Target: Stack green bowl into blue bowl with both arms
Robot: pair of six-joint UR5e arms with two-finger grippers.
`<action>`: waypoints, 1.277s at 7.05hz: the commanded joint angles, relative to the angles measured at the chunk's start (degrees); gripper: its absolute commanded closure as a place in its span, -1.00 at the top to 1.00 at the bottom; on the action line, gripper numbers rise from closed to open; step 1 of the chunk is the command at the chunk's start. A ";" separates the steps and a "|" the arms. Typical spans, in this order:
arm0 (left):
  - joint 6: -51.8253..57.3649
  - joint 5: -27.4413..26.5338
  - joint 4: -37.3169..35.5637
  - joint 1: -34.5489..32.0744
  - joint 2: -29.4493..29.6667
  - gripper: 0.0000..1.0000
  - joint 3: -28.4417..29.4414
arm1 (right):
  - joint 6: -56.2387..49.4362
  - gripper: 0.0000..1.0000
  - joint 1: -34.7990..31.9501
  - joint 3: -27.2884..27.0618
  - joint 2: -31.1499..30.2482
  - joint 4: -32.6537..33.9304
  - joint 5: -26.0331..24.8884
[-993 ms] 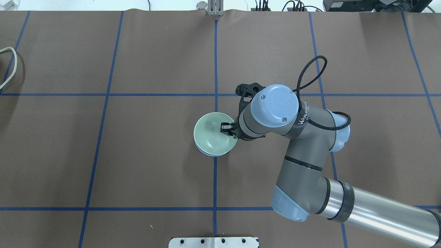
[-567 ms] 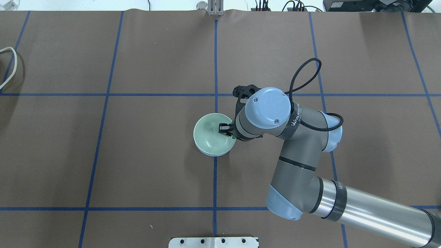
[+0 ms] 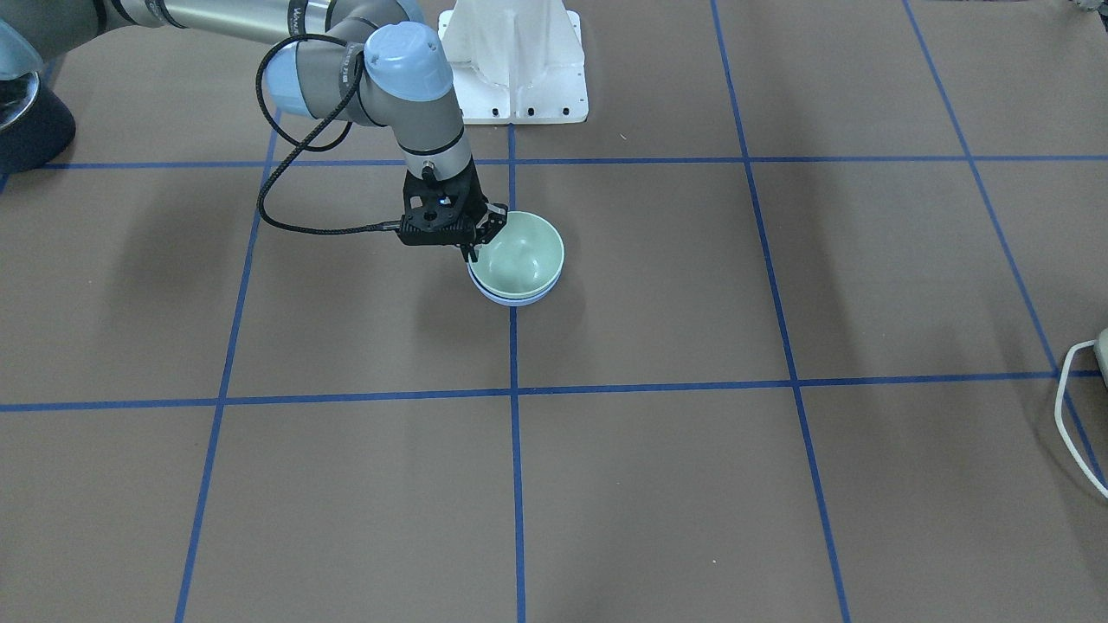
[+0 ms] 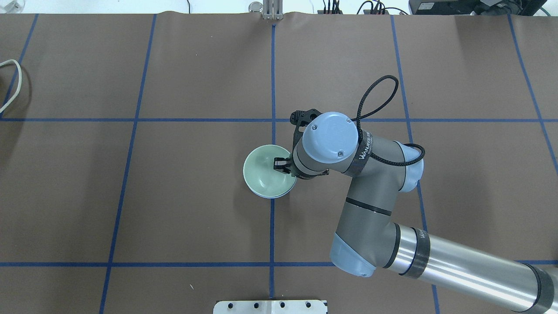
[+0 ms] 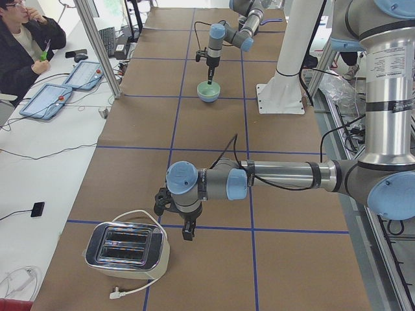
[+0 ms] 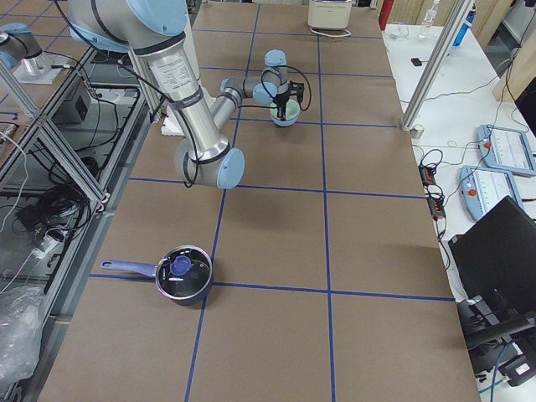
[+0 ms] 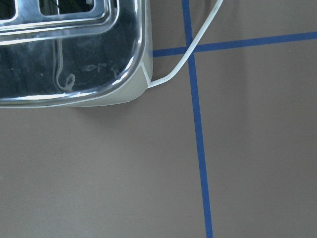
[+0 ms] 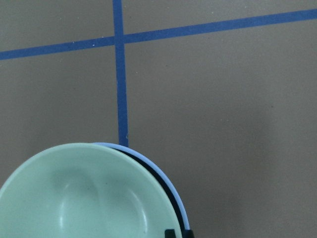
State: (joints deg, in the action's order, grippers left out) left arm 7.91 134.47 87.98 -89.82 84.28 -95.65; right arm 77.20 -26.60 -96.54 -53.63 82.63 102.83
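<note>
The pale green bowl [image 4: 263, 171] sits tilted inside the blue bowl [image 4: 271, 196], a little off centre, at the table's middle. Only the blue bowl's rim shows beneath it, also in the front view [image 3: 516, 300] and the right wrist view [image 8: 166, 174]. My right gripper [image 4: 282, 165] is shut on the green bowl's rim on the robot's right side, one finger inside the bowl. The front view shows the same grip [image 3: 474, 245] on the green bowl [image 3: 521, 251]. My left gripper [image 5: 174, 221] hangs near a toaster far from the bowls; I cannot tell whether it is open.
A silver toaster [image 5: 126, 253] stands at the table's left end, its white cord [image 4: 11, 83] on the mat. A dark pot with a lid [image 6: 182, 275] sits at the right end. The white base plate [image 3: 519, 78] is at the robot's edge.
My right arm has shifted slightly left, and the green bowl with it, over the blue bowl. The grip has not changed.
</note>
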 commanded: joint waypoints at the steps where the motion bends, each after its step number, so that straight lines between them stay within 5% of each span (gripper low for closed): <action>1: 0.00 0.00 0.00 0.00 0.00 0.97 0.03 | -0.29 -1.00 0.06 0.04 -0.33 0.16 0.00; 3: 0.00 0.00 0.00 0.00 0.00 0.97 0.03 | -0.38 -1.00 0.06 0.04 -0.42 0.16 0.00; 4: 0.00 0.00 0.00 0.00 0.00 0.97 0.03 | -0.38 0.10 0.06 0.04 -0.42 0.16 -0.09; 5: 0.00 0.00 0.00 0.00 0.00 0.97 0.03 | -0.38 0.99 -0.03 -0.48 -0.34 0.16 -1.30; 8: -0.09 -0.09 0.00 0.00 0.00 0.97 0.12 | -1.69 1.00 -5.01 -2.76 -0.25 0.42 0.78; 9: -3.66 -0.17 0.00 0.00 -0.08 0.97 0.12 | -5.70 1.00 -9.91 -2.60 -1.03 0.51 4.88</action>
State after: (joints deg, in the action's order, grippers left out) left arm 6.99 134.39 87.98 -89.82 84.27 -95.54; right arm 74.98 -31.60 -98.84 -54.01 82.99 104.07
